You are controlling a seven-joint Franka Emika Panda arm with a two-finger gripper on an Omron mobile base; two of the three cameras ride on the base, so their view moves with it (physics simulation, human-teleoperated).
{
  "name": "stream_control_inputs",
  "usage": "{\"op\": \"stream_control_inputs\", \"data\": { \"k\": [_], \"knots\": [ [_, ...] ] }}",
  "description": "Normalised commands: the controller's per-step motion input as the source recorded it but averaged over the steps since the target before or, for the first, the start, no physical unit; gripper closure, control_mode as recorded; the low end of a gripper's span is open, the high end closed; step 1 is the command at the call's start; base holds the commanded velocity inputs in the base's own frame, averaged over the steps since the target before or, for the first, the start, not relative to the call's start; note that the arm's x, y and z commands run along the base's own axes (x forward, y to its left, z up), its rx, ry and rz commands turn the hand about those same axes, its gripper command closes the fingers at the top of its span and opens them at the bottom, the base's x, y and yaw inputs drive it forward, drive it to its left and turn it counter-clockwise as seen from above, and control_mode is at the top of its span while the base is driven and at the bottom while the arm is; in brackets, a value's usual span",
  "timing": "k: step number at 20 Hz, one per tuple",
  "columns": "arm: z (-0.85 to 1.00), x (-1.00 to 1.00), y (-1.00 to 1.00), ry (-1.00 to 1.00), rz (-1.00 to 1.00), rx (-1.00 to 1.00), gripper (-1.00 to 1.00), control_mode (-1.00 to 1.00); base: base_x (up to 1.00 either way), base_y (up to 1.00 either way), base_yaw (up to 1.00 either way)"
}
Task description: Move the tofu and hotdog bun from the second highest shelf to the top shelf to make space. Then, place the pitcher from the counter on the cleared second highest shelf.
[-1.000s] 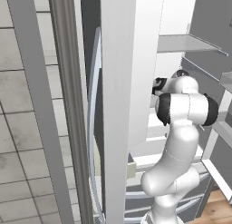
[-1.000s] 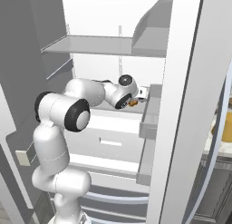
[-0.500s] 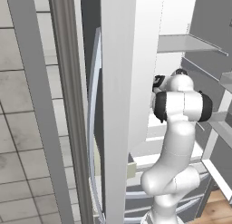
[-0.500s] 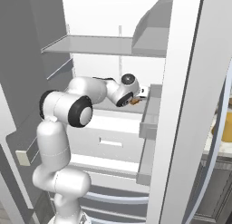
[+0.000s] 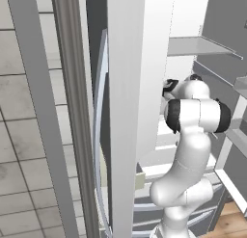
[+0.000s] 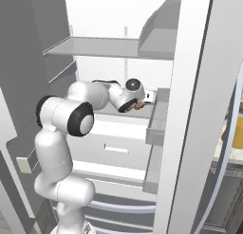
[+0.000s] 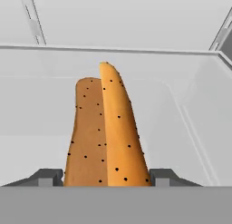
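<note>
The hand [image 7: 106,177] reaches into the fridge, fingers partly closed, apparently gripping the hotdog bun [image 7: 105,132] lengthwise on the second-highest shelf, ready to lift toward the top shelf [image 6: 102,48].

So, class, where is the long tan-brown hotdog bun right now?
In the hand view the long tan-brown hotdog bun stands between the two fingertips of the gripper, which is shut on it, inside the white fridge; in the right base view it peeks out beside the hand.
</note>
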Motion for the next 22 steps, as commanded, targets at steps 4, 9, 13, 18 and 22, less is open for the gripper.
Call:
{"op": "stream_control_inputs", "data": {
  "k": [4,9,13,18,22],
  "knots": [
    [0.23,-0.74,0.37,-0.08,0.07,0.00,1.00,-1.00,0.00,0.00,0.00],
    [0.62,-0.79,0.37,-0.09,0.13,-0.04,1.00,-1.00,0.00,0.00,0.00],
    [0.96,-0.74,0.39,-0.01,0.21,-0.12,1.00,-1.00,0.00,0.00,0.00],
    [0.94,-0.64,0.25,0.05,0.15,-0.10,1.00,-1.00,0.00,0.00,0.00],
    [0.99,-0.77,0.04,0.00,0.12,-0.03,1.00,-1.00,0.00,0.00,0.00]
  ]
}}
